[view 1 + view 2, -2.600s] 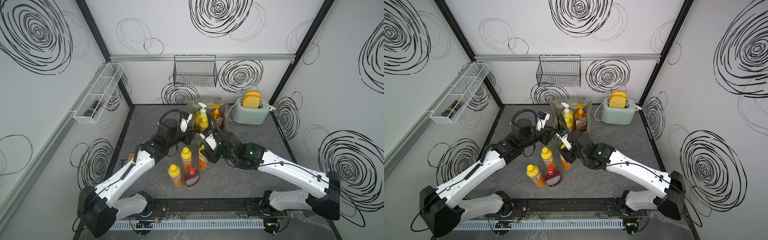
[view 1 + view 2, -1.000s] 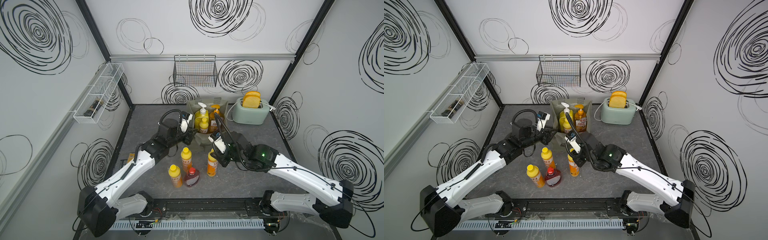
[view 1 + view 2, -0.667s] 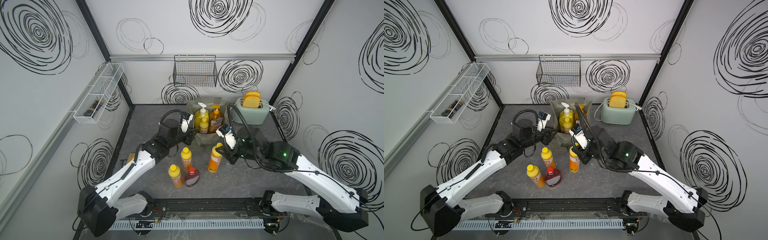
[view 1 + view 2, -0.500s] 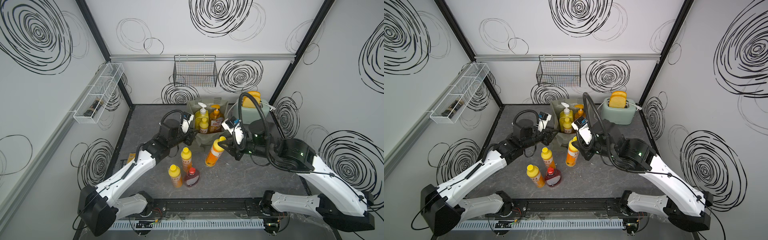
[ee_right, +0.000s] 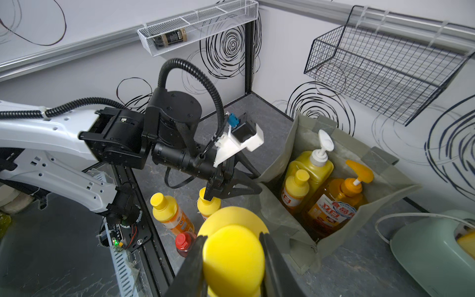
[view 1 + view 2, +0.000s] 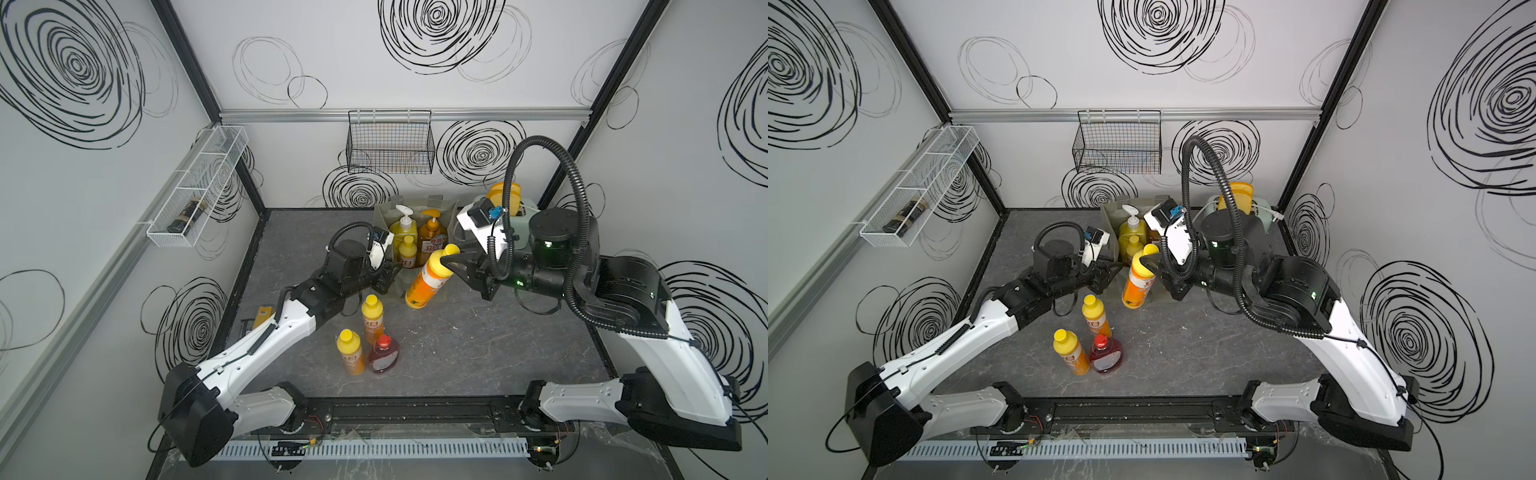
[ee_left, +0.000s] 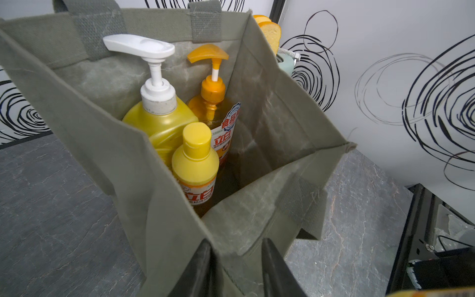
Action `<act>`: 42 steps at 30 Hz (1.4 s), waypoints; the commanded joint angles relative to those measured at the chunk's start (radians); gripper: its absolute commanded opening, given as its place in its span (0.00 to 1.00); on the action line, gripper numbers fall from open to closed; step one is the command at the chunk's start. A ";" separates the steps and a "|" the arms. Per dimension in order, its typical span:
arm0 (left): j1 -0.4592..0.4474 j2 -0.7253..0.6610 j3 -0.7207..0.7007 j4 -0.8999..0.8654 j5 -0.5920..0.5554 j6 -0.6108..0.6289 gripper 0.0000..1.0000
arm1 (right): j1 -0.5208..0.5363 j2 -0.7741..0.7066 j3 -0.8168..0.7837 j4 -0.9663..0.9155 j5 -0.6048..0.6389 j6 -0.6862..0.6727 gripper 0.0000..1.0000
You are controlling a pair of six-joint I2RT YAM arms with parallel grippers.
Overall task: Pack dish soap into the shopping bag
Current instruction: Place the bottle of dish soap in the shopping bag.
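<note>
Dark grey, stone-veined desk point(image 6: 457, 353), boxed in by white walls scribbled with black spirals and edged by black frame posts. On the left wall, one white wire shelf point(image 6: 195, 195) with one dark jar point(image 6: 183, 216) lying in it. On the back wall, one black wire basket point(image 6: 390, 147). In the far right corner, one mint-green toaster point(image 6: 1264, 216) with bread point(image 6: 1235, 195) in its slot.

Seven soap bottles in all.
- **In the bag (three):** upright inside the open shopping bag point(image 7: 102, 144), at the back of the desk just left of the toaster. One yellow pump bottle point(image 7: 159, 123), one amber pump bottle point(image 7: 218, 113), and one bagged small bottle point(image 7: 195, 164) in front of them.
- **On the desk (three):** standing close together nearer the front, apart from the bag. The rear loose bottle point(image 6: 372, 318), the front loose bottle point(image 6: 351, 351), and one squat red bottle point(image 6: 384, 357) just beside the front one.
- **In the air (one):** the held small bottle point(image 6: 428, 278), off the desk and tilted, just in front of the bag's near wall, not inside.

Right pincer point(image 5: 232, 246) clamped on the yellow cap end of the held small bottle. Left pincer point(image 7: 236, 244) part open, astride the bag's near rim, fabric between the jaws.
</note>
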 commanded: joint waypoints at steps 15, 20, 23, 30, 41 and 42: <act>-0.023 0.008 -0.001 0.012 0.016 0.018 0.36 | -0.314 0.111 -0.039 0.314 -0.003 -0.114 0.06; -0.025 0.004 -0.001 0.011 0.016 0.020 0.36 | -0.379 0.123 -0.149 0.424 -0.070 -0.104 0.05; -0.025 0.004 -0.001 0.010 0.017 0.019 0.37 | -0.406 0.142 -0.188 0.475 -0.099 -0.094 0.05; -0.026 -0.002 -0.001 0.010 0.012 0.019 0.36 | -0.415 0.186 -0.246 0.566 -0.105 -0.090 0.05; -0.026 -0.007 -0.001 0.009 0.009 0.021 0.37 | -0.418 0.184 -0.420 0.723 -0.090 -0.090 0.05; -0.026 -0.007 -0.001 0.007 0.009 0.021 0.37 | -0.418 0.186 -0.431 0.736 -0.089 -0.088 0.05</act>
